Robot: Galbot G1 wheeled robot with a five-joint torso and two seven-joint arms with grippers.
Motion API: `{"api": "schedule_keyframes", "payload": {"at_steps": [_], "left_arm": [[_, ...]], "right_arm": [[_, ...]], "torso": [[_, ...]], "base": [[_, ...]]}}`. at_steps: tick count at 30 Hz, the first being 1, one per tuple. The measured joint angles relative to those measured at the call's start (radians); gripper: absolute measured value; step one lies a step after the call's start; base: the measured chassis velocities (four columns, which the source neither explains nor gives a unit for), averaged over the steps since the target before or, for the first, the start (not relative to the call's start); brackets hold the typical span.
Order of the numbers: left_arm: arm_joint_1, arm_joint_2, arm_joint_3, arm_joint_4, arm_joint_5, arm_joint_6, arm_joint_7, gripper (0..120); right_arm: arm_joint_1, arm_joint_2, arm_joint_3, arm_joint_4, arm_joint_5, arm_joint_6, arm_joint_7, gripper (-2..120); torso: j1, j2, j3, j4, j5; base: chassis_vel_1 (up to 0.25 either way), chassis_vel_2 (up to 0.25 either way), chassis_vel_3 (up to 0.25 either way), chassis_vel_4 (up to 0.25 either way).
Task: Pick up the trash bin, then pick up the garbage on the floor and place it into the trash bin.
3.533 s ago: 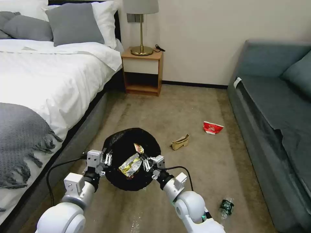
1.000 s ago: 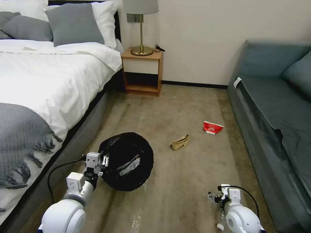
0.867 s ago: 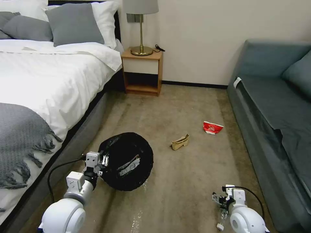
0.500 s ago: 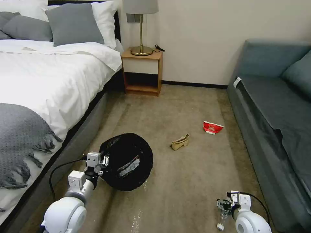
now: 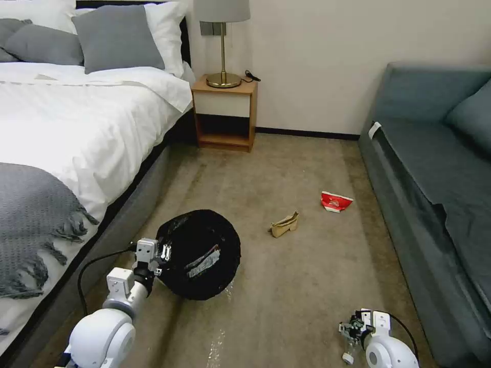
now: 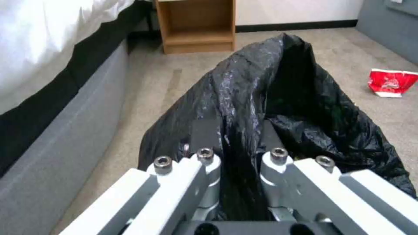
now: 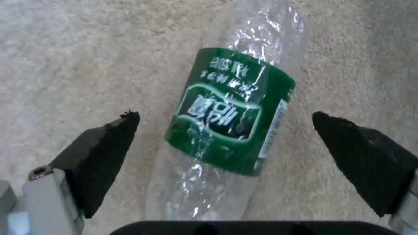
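bed (image 5: 76, 117) left | nightstand (image 5: 225, 115) with lamp (image 5: 223, 41) | sofa (image 5: 440, 168) right

Left hand (image 5: 162, 254) gripping trash bin (image 5: 202, 255)

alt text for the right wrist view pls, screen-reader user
The right gripper, open, hangs over a clear plastic bottle with a green label, its two black fingertips spread to either side of the bottle. The bottle lies on its side on beige carpet.
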Motion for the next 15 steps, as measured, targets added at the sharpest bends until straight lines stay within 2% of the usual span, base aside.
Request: {"api": "schedule_keyframes", "payload": {"at_steps": [2,5,6,8,10,12,13,15], "left_arm": [[0.0,-0.001,0.0,0.0,0.0,0.0,0.0,7],[-0.001,-0.005,0.003,-0.001,0.001,0.0,0.0,7],[-0.001,-0.005,0.003,-0.001,0.001,0.0,0.0,7],[-0.001,-0.005,0.003,-0.001,0.002,0.0,0.0,7],[-0.001,-0.005,0.003,-0.001,0.002,0.0,0.0,7],[-0.001,-0.006,0.002,-0.001,0.003,0.0,0.0,7],[-0.001,-0.006,0.002,-0.001,0.003,0.0,0.0,7],[-0.001,-0.007,0.002,-0.001,0.003,0.0,0.001,7]], "right_arm": [[0.002,-0.001,0.0,-0.005,0.0,0.001,-0.006,100],[0.01,-0.005,0.001,-0.035,-0.01,0.012,-0.041,88],[0.01,-0.005,0.001,-0.035,-0.01,0.012,-0.041,88],[0.012,-0.007,0.002,-0.047,-0.018,0.021,-0.058,76],[0.012,-0.007,0.002,-0.049,-0.019,0.023,-0.061,73],[0.015,-0.009,0.002,-0.056,-0.025,0.029,-0.069,61],[0.015,-0.009,0.002,-0.056,-0.025,0.029,-0.069,61],[0.017,-0.009,0.002,-0.057,-0.027,0.032,-0.073,51]], "torso": [[0.0,0.0,0.0,0.0,0.0],[0.0,0.0,0.0,0.0,0.0001],[0.0,0.0,0.0,0.0,0.0001],[0.0,0.0,0.0,0.0,0.0001],[0.0,0.0,0.0,0.0,0.0001],[0.0,0.0,0.0,0.0,0.0],[0.0,0.0,0.0,0.0,0.0],[0.0,0.0,0.0,0.0,0.0]], "base": [[0.0,0.0,0.0,0.0],[0.0,0.0,0.0,0.0],[0.0,0.0,0.0,0.0],[0.0,0.0,0.0,0.0],[0.0,0.0,0.0,0.0],[0.0,0.0,0.0,0.0],[0.0,0.0,0.0,0.0],[0.0,0.0,0.0,0.0]]}}
